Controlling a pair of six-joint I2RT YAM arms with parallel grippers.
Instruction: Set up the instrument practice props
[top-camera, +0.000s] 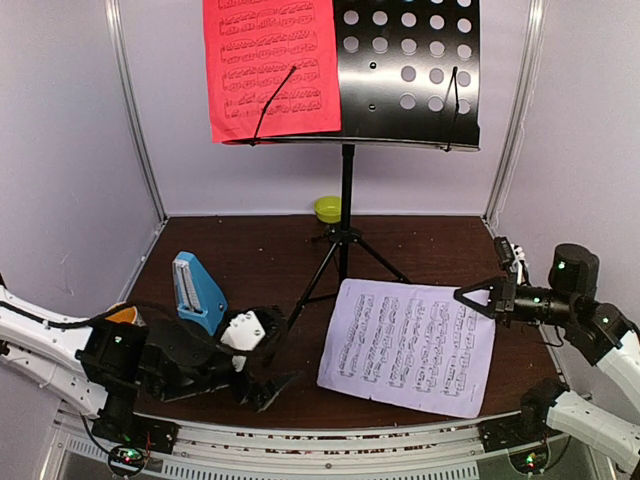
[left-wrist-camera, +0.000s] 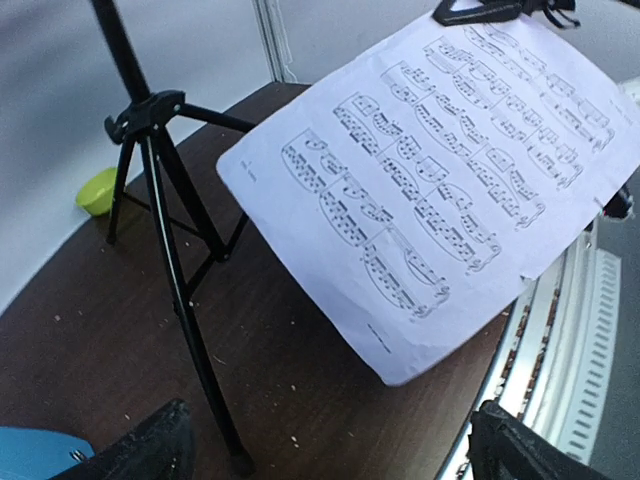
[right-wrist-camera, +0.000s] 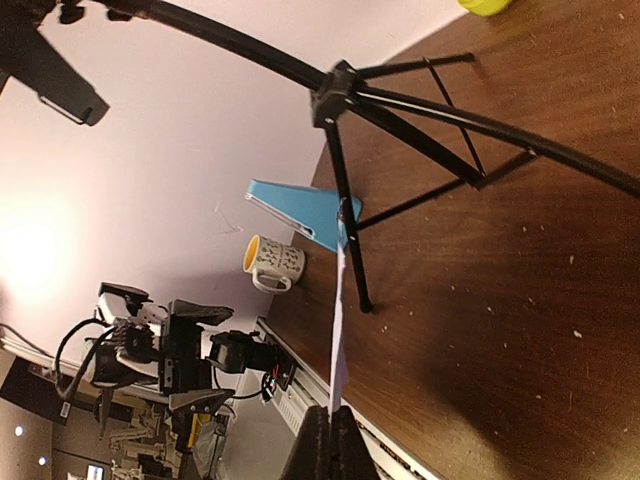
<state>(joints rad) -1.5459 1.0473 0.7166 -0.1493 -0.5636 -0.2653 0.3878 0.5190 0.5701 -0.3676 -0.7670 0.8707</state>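
Note:
The black perforated music stand (top-camera: 410, 70) rises at the back on tripod legs (top-camera: 345, 245), and the red music sheet (top-camera: 270, 65) rests on its left half. My right gripper (top-camera: 462, 294) is shut on the right edge of the white music sheet (top-camera: 410, 345), holding it lifted over the table. That sheet is seen edge-on (right-wrist-camera: 338, 330) running up from the closed right gripper (right-wrist-camera: 330, 440). The blue metronome (top-camera: 195, 290) stands front left. Just right of it, my left gripper (top-camera: 270, 355) is open and empty; its fingertips (left-wrist-camera: 160, 445) frame bare table below the white sheet (left-wrist-camera: 440, 170).
A lime-green bowl (top-camera: 328, 208) sits at the back behind the tripod. A white mug (right-wrist-camera: 272, 262) with a yellow inside stands near the left front edge, beside the metronome (right-wrist-camera: 300, 208). One tripod leg (left-wrist-camera: 190, 320) ends just ahead of my left fingers.

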